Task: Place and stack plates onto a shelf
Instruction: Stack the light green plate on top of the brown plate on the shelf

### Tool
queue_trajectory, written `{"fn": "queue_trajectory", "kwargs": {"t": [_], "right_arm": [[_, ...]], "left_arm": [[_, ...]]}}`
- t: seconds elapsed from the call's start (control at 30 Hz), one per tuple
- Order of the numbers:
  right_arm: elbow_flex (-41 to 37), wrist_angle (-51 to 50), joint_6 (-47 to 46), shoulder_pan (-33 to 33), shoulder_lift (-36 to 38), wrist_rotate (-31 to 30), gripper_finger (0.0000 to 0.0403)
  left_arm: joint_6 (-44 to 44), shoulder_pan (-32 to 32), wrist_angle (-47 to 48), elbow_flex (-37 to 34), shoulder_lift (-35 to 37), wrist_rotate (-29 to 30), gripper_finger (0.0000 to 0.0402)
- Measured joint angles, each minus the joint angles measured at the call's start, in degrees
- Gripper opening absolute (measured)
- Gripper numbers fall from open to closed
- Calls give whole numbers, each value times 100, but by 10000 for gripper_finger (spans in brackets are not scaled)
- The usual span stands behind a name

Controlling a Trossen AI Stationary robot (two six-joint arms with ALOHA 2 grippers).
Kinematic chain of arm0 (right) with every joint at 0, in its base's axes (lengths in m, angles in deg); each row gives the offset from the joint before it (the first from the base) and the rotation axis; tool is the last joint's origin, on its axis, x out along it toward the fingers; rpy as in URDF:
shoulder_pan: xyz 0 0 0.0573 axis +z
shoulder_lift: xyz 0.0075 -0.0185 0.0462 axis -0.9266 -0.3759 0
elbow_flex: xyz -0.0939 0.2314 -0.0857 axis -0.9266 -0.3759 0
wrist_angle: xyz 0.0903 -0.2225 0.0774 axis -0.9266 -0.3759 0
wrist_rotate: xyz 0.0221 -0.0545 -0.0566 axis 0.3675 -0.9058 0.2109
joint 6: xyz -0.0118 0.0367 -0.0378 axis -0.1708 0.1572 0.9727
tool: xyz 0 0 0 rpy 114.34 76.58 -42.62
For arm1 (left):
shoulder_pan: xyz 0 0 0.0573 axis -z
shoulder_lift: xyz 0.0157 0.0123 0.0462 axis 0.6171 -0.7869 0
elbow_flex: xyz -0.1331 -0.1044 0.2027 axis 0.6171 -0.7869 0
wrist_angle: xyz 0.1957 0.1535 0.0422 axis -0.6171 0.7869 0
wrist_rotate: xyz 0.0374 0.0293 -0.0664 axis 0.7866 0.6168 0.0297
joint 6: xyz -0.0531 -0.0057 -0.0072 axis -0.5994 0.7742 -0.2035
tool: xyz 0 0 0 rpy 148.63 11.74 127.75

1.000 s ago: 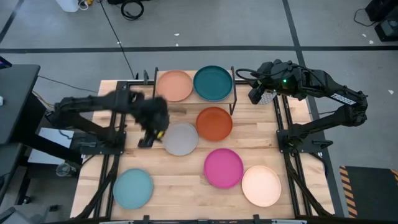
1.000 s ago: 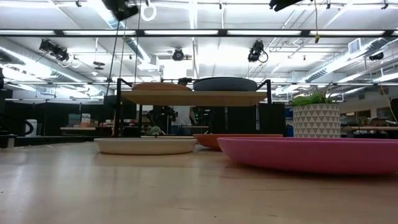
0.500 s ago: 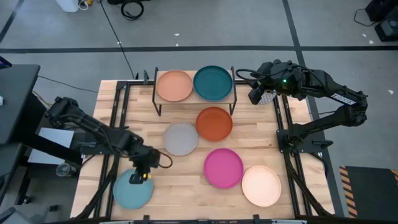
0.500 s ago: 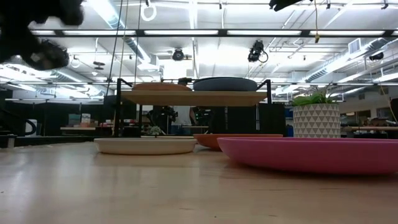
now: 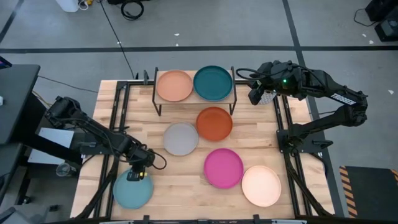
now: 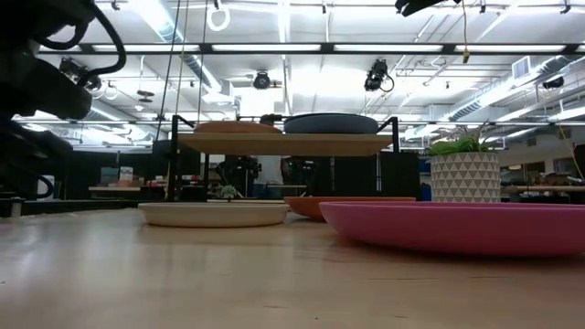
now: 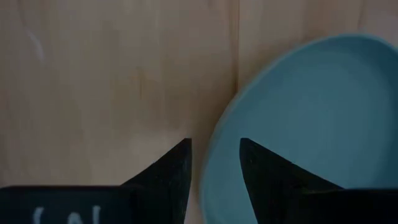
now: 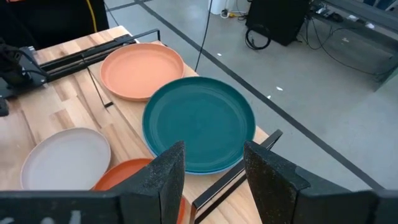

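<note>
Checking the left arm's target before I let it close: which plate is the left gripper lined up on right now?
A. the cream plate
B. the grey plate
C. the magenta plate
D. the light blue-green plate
D. In the high view the left gripper sits at the upper edge of the light blue-green plate, and the left wrist view shows its open fingers straddling that plate's rim.

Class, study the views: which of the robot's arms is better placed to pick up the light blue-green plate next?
Left. Its tool hangs open over the light blue-green plate, fingers straddling the rim. The right tool waits beside the shelf.
</note>
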Motion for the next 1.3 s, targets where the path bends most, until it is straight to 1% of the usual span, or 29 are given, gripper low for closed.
{"fn": "queue_trajectory", "kwargs": {"t": [0.1,0.23,0.6,0.7,0.83,0.9,1.1,1.3], "right_arm": [[0,-1,-2,0,1,-2,170],[0,-2,-4,0,0,0,170],[0,0,-4,0,0,-14,170],[0,0,-4,0,0,-35,170],[0,0,-4,0,0,-39,170],[0,0,-4,0,0,-41,170],[0,0,2,0,0,-44,170],[0,0,6,0,0,-44,170]], "left_arm": [[40,47,-103,-125,-10,-11,142],[-139,47,-110,-234,-20,-22,141],[-130,48,-200,-236,-24,9,137],[-63,48,-200,-236,-24,17,108],[44,48,-198,-236,-24,-35,39],[25,48,-196,-239,-25,-89,15],[-96,48,-204,-241,-28,-141,15],[-258,41,-175,-201,-28,-376,9]]}}
